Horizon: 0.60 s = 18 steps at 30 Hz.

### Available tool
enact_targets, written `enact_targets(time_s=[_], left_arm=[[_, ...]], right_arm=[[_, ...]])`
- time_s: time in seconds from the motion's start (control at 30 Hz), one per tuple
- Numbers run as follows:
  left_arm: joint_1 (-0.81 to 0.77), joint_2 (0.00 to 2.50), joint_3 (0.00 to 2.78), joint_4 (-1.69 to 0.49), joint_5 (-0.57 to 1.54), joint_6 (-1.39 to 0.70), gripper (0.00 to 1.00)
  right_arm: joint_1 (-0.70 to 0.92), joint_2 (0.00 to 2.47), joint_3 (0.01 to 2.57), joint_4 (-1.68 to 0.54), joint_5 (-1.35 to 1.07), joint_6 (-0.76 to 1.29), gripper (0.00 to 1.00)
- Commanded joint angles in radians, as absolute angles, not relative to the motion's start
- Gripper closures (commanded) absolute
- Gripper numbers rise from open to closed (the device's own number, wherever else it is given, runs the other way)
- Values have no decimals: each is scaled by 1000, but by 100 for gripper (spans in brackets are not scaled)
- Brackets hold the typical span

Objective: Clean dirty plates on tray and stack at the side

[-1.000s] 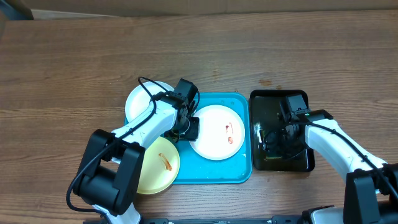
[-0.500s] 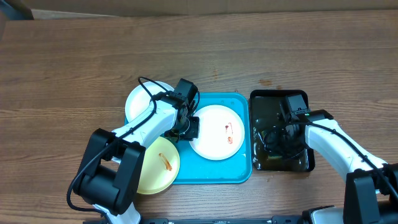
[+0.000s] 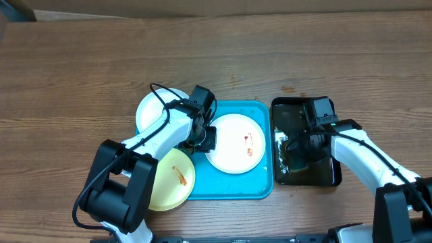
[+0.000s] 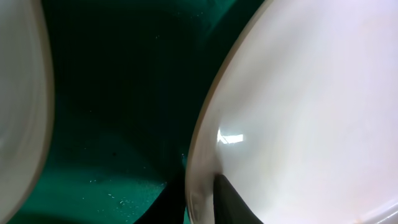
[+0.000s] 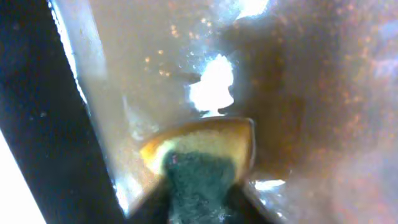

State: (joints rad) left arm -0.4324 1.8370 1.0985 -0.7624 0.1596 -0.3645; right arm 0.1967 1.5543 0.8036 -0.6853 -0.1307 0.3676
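Note:
On the turquoise tray (image 3: 233,187) lies a white plate (image 3: 236,143) with a red smear. My left gripper (image 3: 206,139) is shut on this plate's left rim; in the left wrist view one finger (image 4: 235,203) lies on top of the plate (image 4: 298,93) and the other sits under the edge. A second white plate (image 3: 152,111) rests at the tray's far left corner. A pale yellow plate (image 3: 172,182) with a smear overlaps the near left corner. My right gripper (image 3: 297,145) is shut on a yellow and green sponge (image 5: 205,162).
The black tray (image 3: 304,177) stands right of the turquoise tray and holds brownish water (image 5: 311,93); my right gripper is down inside it near its left wall (image 5: 43,124). Bare wooden table lies all around.
My right gripper has closed on the sponge in the black tray and turned slightly. My left gripper and the plates have stayed where they were.

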Motion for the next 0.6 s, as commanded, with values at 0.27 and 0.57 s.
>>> enact_targets(time_s=[0.27,0.57], left_arm=[[-437,1857,1090,-762,150,-364,75],[-437,1857,1090,-768,150,-364,75]], right_arm=[[170,1555,840,-818,-184,398,24],[174,1554,767,-801,-151,395,96]])
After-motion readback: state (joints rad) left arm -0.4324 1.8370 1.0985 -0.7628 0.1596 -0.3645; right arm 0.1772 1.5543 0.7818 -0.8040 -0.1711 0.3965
